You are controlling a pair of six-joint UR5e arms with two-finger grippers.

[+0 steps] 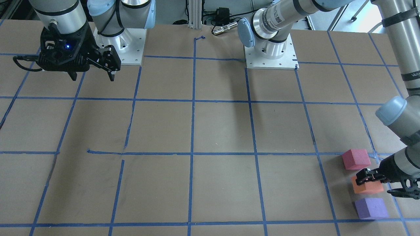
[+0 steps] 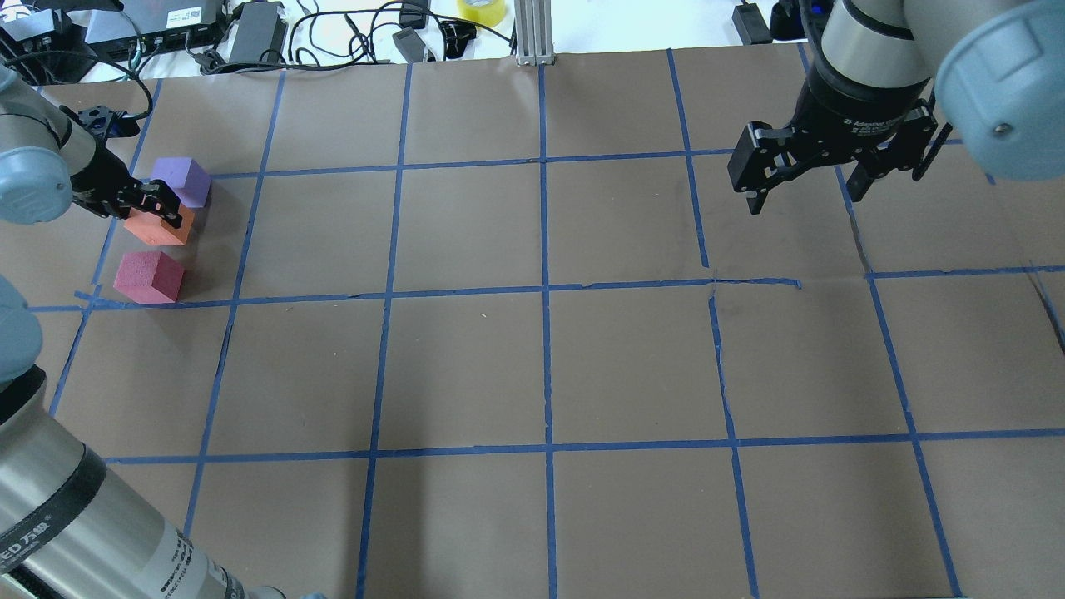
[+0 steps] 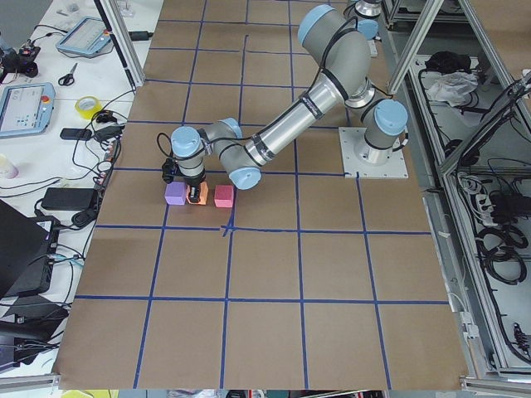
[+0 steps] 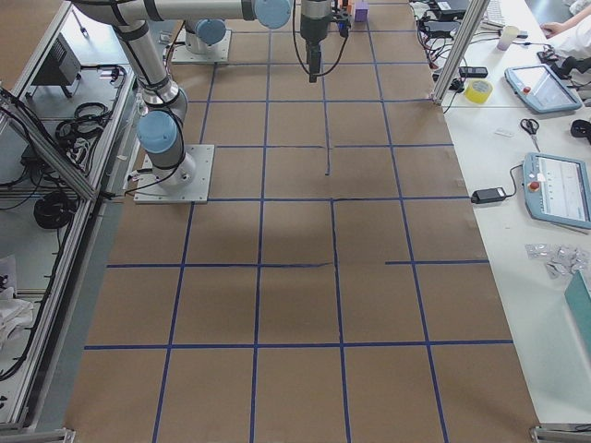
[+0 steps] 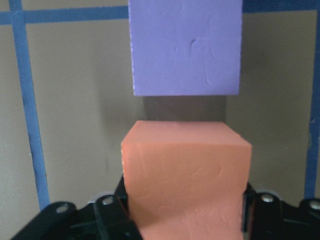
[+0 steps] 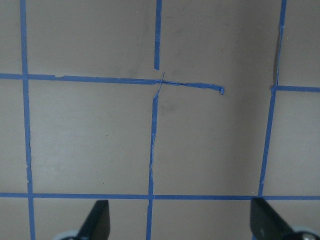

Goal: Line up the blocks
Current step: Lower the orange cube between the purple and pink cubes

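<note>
Three foam blocks stand in a short row at the table's left far corner: purple block (image 2: 180,180), orange block (image 2: 154,230) and pinkish-red block (image 2: 148,277). They also show in the front view as purple (image 1: 371,208), orange (image 1: 369,188) and pinkish-red (image 1: 356,159). My left gripper (image 2: 154,216) is low at the table, shut on the orange block (image 5: 185,175). The purple block (image 5: 185,47) lies just ahead of it with a small gap. My right gripper (image 2: 805,195) hangs open and empty above the table's right side, far from the blocks.
The brown table top carries a blue tape grid (image 2: 545,291). Cables, power bricks and a yellow tape roll (image 2: 481,10) lie beyond the far edge. Both arm bases (image 1: 270,54) stand at the robot's side of the table.
</note>
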